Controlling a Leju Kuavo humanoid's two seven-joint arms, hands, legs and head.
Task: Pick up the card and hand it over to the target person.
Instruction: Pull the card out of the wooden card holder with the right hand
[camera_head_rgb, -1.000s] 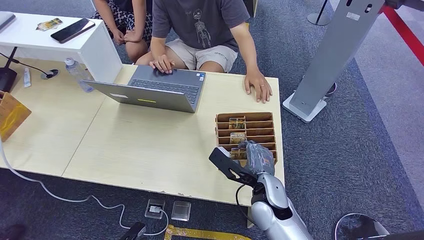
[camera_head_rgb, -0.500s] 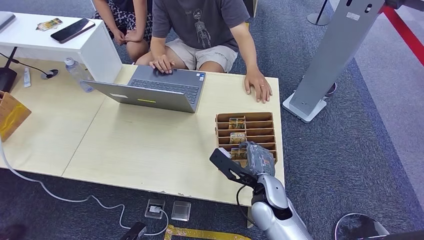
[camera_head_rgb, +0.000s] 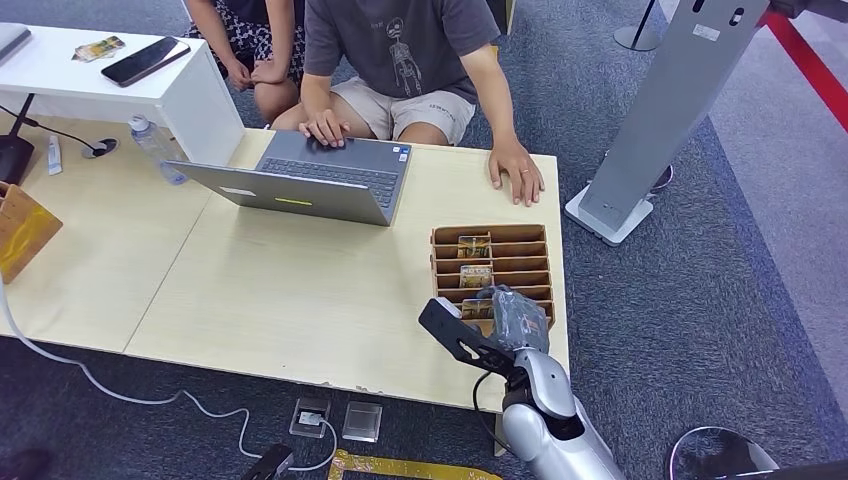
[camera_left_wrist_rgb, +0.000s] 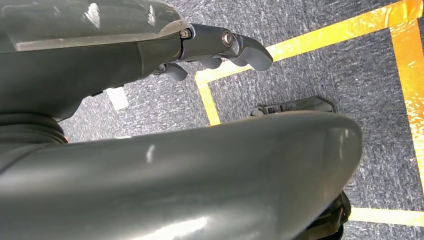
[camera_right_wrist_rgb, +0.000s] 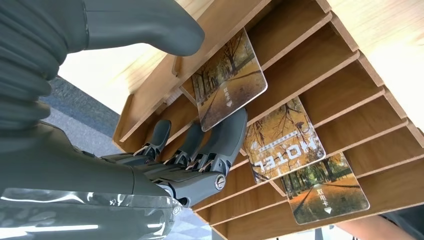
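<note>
A: What does the scene hold, starting with the biggest thing?

B: A pale wooden worktop (camera_head_rgb: 300, 290) carries everything. A person (camera_head_rgb: 400, 60) sits at its far edge, one hand on an open laptop (camera_head_rgb: 300, 180) and the other flat on the wood near the far right corner. A slotted wooden card rack (camera_head_rgb: 492, 262) stands along the right edge, toward the near right corner.

A: And the right robot hand?

B: The right robot hand (camera_head_rgb: 510, 315) sits at the rack's near end. In the right wrist view its fingers (camera_right_wrist_rgb: 220, 142) reach into a slot and lie against one face of the nearest card (camera_right_wrist_rgb: 229, 80), with the thumb on the other side over the rack's edge. Whether the card is actually pinched cannot be told from these views.

A: Where are the other cards?

B: Two more cards (camera_right_wrist_rgb: 282, 140) stand in the slots further along, each in its own slot.

A: The left robot hand?

B: The left robot hand (camera_left_wrist_rgb: 220, 50) hangs over the carpet, fingers curled in on nothing.
</note>
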